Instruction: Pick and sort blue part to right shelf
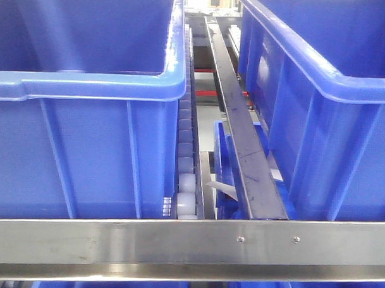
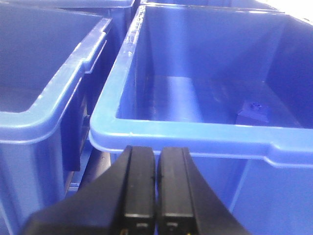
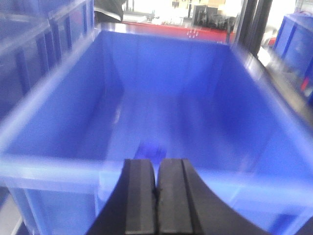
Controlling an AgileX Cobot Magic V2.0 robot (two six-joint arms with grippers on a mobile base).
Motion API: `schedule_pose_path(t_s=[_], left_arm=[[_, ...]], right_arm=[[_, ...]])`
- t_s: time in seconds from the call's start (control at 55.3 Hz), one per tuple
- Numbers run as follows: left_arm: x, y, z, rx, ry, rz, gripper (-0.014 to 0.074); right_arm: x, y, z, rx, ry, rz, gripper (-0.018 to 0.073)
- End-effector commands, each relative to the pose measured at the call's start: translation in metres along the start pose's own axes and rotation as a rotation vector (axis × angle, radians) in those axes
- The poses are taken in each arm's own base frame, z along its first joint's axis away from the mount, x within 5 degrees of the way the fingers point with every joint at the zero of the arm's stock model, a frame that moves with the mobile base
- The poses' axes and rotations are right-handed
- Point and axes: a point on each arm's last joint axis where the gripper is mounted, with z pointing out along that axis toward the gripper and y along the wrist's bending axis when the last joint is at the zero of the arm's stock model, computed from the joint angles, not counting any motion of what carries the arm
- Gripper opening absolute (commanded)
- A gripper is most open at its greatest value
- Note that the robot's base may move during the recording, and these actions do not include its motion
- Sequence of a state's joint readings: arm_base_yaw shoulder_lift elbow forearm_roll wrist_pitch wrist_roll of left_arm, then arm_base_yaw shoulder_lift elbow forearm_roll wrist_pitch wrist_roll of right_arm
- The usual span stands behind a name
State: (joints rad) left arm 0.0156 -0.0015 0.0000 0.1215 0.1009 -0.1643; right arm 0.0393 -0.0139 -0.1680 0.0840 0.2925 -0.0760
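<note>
A small blue part [image 2: 254, 110] lies on the floor of a blue bin [image 2: 195, 132], at its far right, in the left wrist view. My left gripper [image 2: 157, 152] is shut and empty, just outside that bin's near rim. In the blurred right wrist view, another small blue part [image 3: 150, 148] rests on the floor of a blue bin [image 3: 58, 164], just past my right gripper [image 3: 156, 164], which is shut with nothing between its fingers. Neither gripper shows in the front view.
Two large blue bins [image 1: 87, 83] [image 1: 321, 85] stand on the shelf behind a steel front rail [image 1: 189, 245]. A white roller track [image 1: 186, 150] and a dark metal bar [image 1: 243, 139] run between them. A second blue bin [image 2: 44, 112] sits left of my left gripper.
</note>
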Motion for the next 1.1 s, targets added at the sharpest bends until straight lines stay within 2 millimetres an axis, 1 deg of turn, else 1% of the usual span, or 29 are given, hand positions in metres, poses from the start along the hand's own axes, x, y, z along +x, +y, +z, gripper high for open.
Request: schedule_pose_path(t_s=[0.0, 0.181, 0.199, 0.271, 1.085], left_arm=[[0.002, -0.001, -0.001, 0.015, -0.083, -0.012, 0.0124], [0.002, -0.001, -0.001, 0.015, -0.083, -0.012, 0.0124], [0.002, -0.001, -0.001, 0.015, -0.083, -0.012, 0.0124], [0.002, -0.001, -0.001, 0.015, -0.083, -0.012, 0.0124], [0.002, -0.001, -0.001, 0.015, -0.083, -0.012, 0.0124]], right_arm=[[0.001, -0.002, 0.003, 0.016, -0.143, 0.059, 0.0088], [0.033, -0.003, 0.012, 0.025, -0.154, 0.13, 0.0088], [0.035, -0.003, 0.012, 0.024, -0.132, 0.131, 0.0088], [0.036, -0.003, 0.012, 0.023, -0.112, 0.13, 0.0088], [0.036, -0.003, 0.012, 0.023, -0.113, 0.13, 0.0088]])
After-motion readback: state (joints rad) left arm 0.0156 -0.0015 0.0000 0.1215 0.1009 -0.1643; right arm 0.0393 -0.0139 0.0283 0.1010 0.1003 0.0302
